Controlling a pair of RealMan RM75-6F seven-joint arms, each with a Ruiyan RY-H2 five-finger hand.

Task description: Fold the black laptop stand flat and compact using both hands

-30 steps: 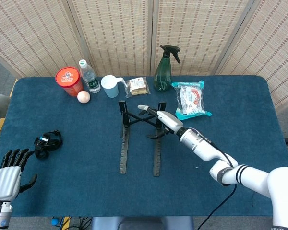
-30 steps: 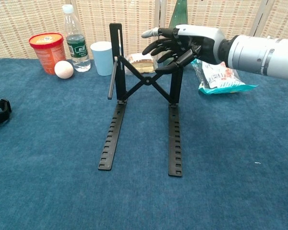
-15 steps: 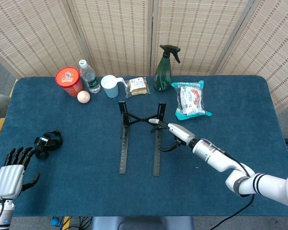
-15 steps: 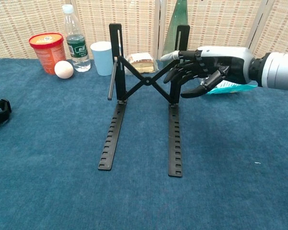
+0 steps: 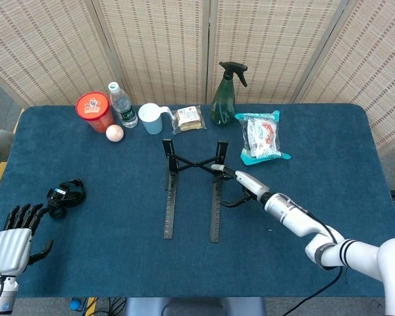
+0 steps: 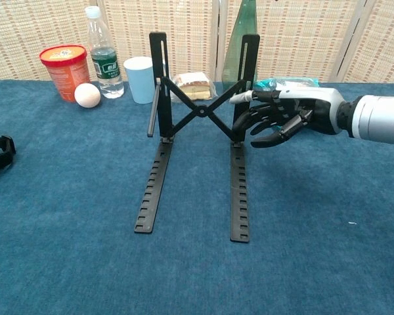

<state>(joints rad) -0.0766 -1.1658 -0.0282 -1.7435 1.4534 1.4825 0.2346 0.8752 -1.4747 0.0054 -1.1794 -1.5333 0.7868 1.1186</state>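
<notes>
The black laptop stand (image 5: 170, 204) stands unfolded at mid-table. Its two notched rails lie flat, its two uprights rise at the far end, and an X brace (image 6: 198, 111) crosses between them. My right hand (image 5: 240, 184) hovers just to the right of the right upright's lower part (image 6: 282, 118). Its fingers are loosely curved toward the stand and apart, and they hold nothing; whether a fingertip touches the upright I cannot tell. My left hand (image 5: 12, 237) shows only in the head view, at the near left corner, fingers spread upward and empty.
Along the far edge stand a red tub (image 5: 95, 110), a water bottle (image 5: 122, 105), an egg (image 5: 114, 133), a pale blue cup (image 5: 151, 118), a wrapped sandwich (image 5: 188, 118), a green spray bottle (image 5: 224, 95) and a snack bag (image 5: 263, 137). A black strap (image 5: 66, 196) lies left.
My right hand has come down from the top of the right upright and shifted right, to beside its lower part. The stand keeps its shape. My left hand has barely moved.
</notes>
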